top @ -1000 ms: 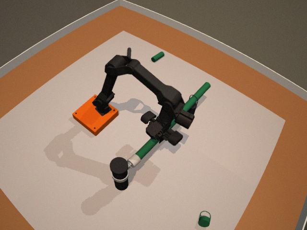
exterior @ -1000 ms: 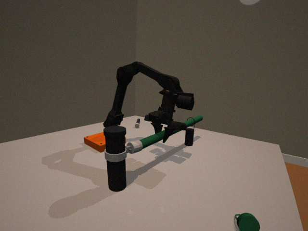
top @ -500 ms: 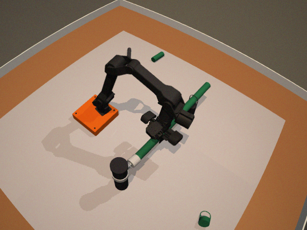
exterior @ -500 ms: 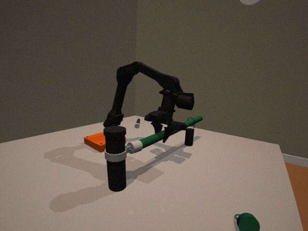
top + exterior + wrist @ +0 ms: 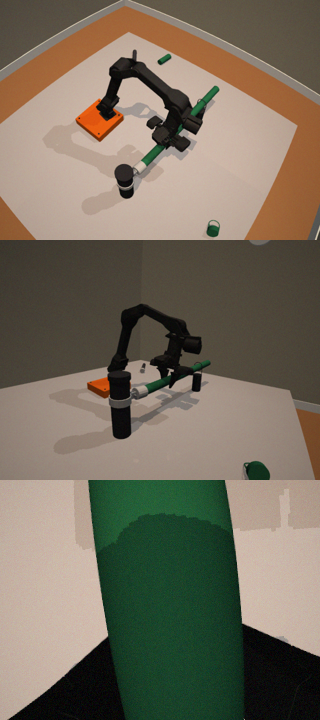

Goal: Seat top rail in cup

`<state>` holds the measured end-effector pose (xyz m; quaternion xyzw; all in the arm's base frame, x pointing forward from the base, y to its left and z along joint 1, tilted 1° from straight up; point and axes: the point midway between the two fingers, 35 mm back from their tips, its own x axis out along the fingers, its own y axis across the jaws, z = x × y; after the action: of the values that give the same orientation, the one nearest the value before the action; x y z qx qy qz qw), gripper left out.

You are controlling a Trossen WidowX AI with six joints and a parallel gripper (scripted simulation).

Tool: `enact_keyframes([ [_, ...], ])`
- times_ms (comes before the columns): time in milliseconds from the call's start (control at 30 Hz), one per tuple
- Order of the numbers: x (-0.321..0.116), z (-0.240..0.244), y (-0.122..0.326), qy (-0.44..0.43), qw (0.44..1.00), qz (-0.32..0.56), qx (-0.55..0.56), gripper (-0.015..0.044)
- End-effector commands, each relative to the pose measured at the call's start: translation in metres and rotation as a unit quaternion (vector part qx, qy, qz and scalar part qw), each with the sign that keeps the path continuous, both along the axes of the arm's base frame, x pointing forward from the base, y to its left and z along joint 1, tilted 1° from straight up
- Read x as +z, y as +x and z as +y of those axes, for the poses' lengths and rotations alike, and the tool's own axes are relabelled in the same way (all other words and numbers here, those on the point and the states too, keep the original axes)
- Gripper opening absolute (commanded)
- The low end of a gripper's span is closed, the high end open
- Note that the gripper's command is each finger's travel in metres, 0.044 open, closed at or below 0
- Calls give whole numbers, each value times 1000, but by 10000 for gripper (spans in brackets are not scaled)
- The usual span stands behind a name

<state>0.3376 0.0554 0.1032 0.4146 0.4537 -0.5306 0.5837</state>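
The green rail (image 5: 152, 155) (image 5: 158, 384) (image 5: 170, 605) slopes down from the loop (image 5: 201, 369) on the small post to the pale rail-end cup (image 5: 140, 167) (image 5: 142, 391). Its near end is inside the cup's mouth; how deep is hidden. The cup hangs from the brace band (image 5: 126, 188) (image 5: 120, 402), around the black big post (image 5: 126, 193) (image 5: 121, 423), in its upper half, with a gap below the post cap (image 5: 124, 171) (image 5: 119, 376). My gripper (image 5: 168, 143) (image 5: 167, 381) (image 5: 171, 635) is shut on the rail's middle, one finger on each side.
The orange base block (image 5: 99, 126) (image 5: 96, 386) is left of the rail. A short green cylinder (image 5: 164, 59) lies at the back. A green cap with a loop (image 5: 213, 230) (image 5: 257, 471) lies at the front right. The small black post (image 5: 196, 383) stands under the rail's far part.
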Motion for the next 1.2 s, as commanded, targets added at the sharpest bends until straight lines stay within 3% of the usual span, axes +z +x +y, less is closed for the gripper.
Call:
enact_keyframes([
  [0,4,-5,0,-7,1000,-2,-1,0],
  [1167,1,-5,0,0,1000,0,0,0],
])
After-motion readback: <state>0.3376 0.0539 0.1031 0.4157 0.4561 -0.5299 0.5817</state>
